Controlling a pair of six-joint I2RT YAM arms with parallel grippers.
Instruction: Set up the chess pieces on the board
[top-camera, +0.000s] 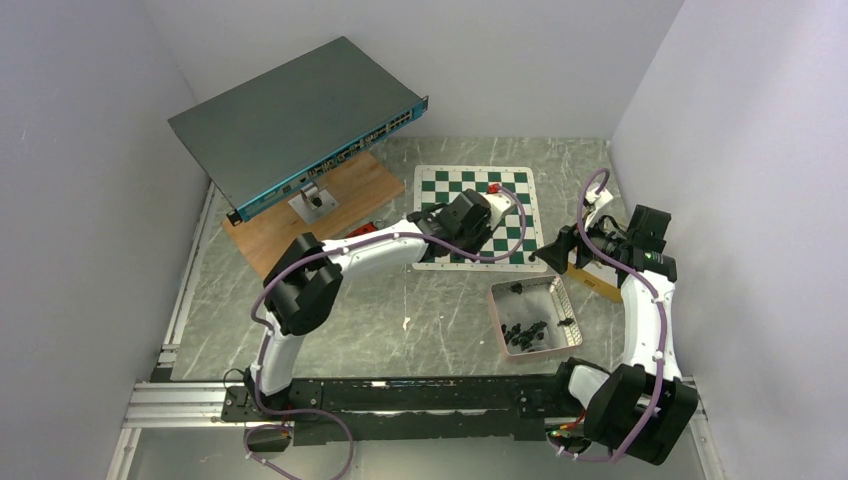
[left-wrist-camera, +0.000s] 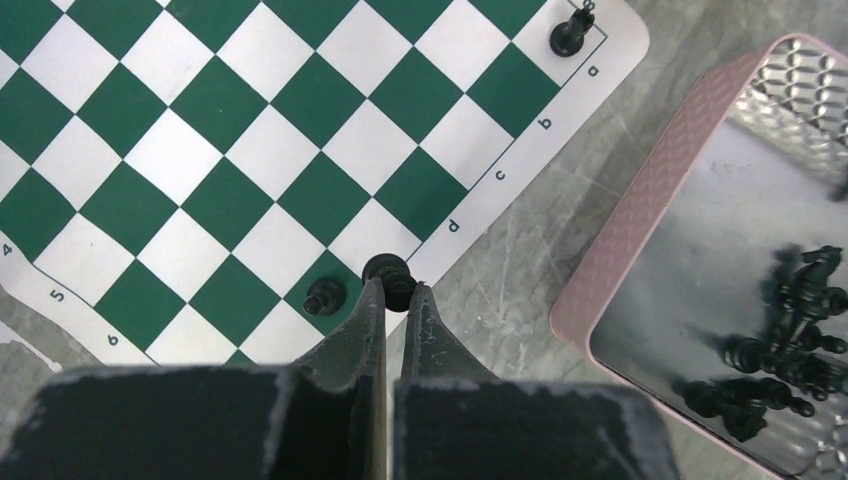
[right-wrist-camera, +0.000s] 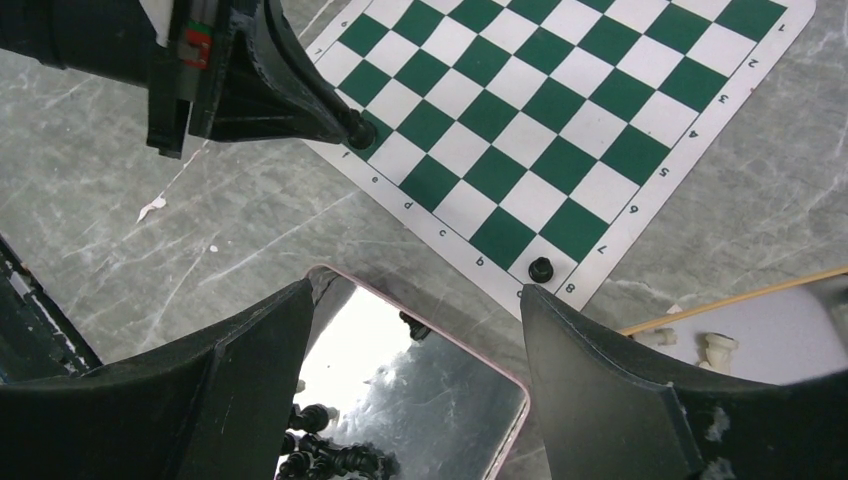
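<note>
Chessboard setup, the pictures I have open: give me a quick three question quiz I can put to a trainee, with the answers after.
1. True or false: the left end effector is shut on a chess piece at the board's lettered edge.
2. Most loose pieces lie: A) on the wooden plank, B) in the metal tray, C) on the bare tabletop.
3. Fill in: the right end effector, above the tray, is ___.
Key: 1 true; 2 B; 3 open.
</note>
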